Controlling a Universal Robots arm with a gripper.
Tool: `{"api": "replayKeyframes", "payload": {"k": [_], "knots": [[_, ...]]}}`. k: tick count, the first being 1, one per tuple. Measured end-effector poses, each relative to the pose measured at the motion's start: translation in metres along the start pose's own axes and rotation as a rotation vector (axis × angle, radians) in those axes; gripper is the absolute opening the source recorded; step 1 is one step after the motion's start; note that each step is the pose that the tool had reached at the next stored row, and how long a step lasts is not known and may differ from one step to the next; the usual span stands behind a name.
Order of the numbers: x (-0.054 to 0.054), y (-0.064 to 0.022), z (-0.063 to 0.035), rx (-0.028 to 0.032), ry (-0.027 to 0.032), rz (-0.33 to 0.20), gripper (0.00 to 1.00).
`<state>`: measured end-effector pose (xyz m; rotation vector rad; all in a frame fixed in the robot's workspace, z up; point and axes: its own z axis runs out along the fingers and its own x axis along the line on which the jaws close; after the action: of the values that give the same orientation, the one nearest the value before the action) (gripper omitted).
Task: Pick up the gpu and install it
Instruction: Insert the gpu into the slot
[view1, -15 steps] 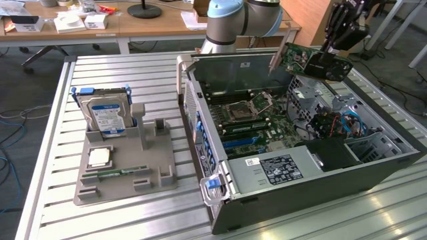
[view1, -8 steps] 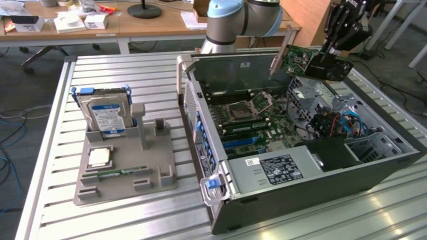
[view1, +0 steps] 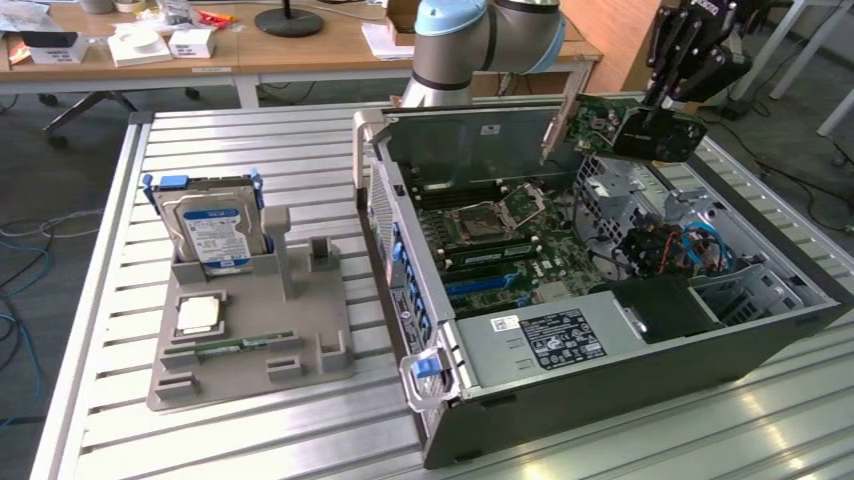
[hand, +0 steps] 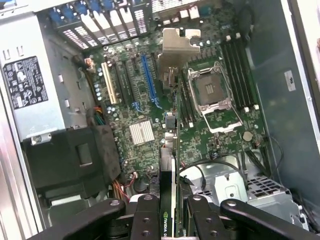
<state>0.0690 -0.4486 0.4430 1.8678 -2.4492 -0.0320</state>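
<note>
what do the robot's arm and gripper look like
The arm is a thick, rounded silver-grey tube with a pale blue joint cap. The gripper is all black, built of jointed linkage fingers dotted with round pivot bolts.

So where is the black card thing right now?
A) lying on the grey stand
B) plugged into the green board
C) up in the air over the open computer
C: the gripper holds the gpu clamped above the open computer case, clear of the motherboard.
</note>
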Motion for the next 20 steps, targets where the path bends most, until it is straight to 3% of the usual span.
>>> {"api": "replayKeyframes", "payload": {"k": [4,15,20], "knots": [[0.0000,0.0001,0.0000,0.0024,0.0048,-0.047,0.25],[0.0000,0.0001,0.0001,0.0069,0.0112,-0.167,0.25],[0.0000,0.0001,0.0002,0.0085,0.0127,-0.197,0.25]]}}
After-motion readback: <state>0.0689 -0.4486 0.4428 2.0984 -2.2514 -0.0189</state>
